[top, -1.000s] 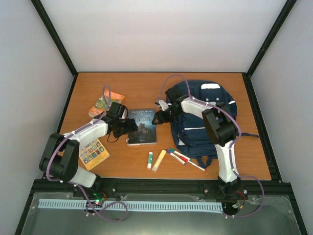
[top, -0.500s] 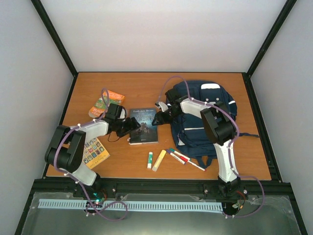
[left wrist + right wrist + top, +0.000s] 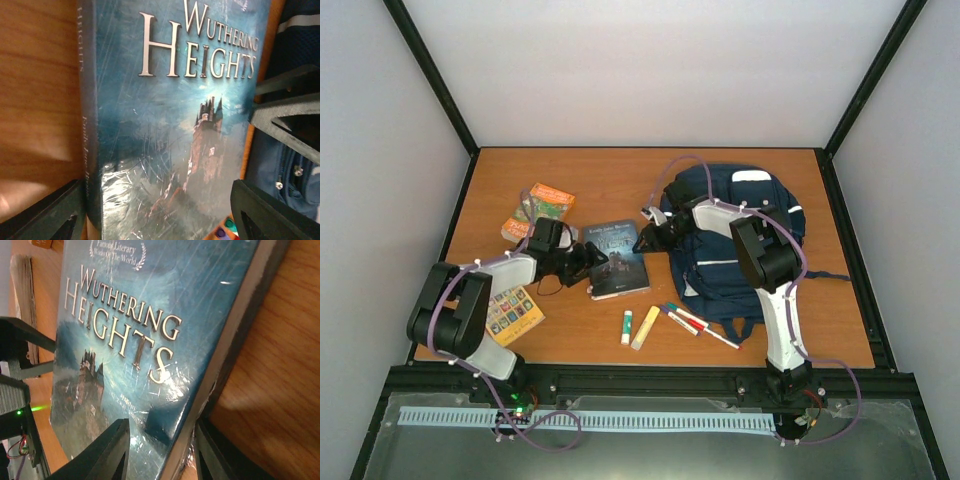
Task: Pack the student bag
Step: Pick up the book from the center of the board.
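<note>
On wood-grain table (image 3: 610, 180), glossy shrink-wrapped book (image 3: 170, 125), striped fabric backpack (image 3: 720, 280)

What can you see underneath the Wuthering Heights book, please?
Only the wooden table shows around the book. Its edge sits between the jaws of the right gripper; whatever lies beneath is covered.

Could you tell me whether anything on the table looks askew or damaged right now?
The teal Wuthering Heights paperback book lies skewed beside the navy-blue striped fabric backpack, and its clear plastic wrap is crinkled at one corner.
</note>
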You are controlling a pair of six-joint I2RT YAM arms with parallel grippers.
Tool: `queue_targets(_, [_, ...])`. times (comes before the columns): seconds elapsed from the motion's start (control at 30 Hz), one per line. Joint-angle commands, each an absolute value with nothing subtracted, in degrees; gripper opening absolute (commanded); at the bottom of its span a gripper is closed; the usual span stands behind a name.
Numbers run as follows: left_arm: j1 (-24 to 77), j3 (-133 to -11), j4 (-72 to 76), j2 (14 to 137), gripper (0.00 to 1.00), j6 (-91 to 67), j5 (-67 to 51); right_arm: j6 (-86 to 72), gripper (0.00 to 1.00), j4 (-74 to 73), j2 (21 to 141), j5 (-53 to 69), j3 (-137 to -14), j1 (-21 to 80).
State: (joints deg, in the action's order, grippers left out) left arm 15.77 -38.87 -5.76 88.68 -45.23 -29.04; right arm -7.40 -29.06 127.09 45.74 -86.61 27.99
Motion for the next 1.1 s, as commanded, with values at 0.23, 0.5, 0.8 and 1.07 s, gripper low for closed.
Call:
queue_targets(0.23, [16.79,-39.77,6.03,77.55,0.79,-54.38,-37.19,-8.74,0.39,-29.32,133.90,46.48,-85.12,29.62])
queue_targets(0.5, [16.79,-39.63,5.47,78.04,0.77,-56.47,-37.04,-9.30,0.40,-29.04,133.83,47.70,-85.22,29.61])
queue_targets(0.8, [18.47,-40.94,9.32,81.35,0.72,-56.85,-40.37,-9.67,0.40,-28.75,134.12,48.68,-85.08,29.62])
queue_targets(1.07, [18.98,-42.01,7.19,82.67,0.63,-56.81,-38.46,-9.51,0.40,-28.94,133.73,48.41,-85.05,29.62])
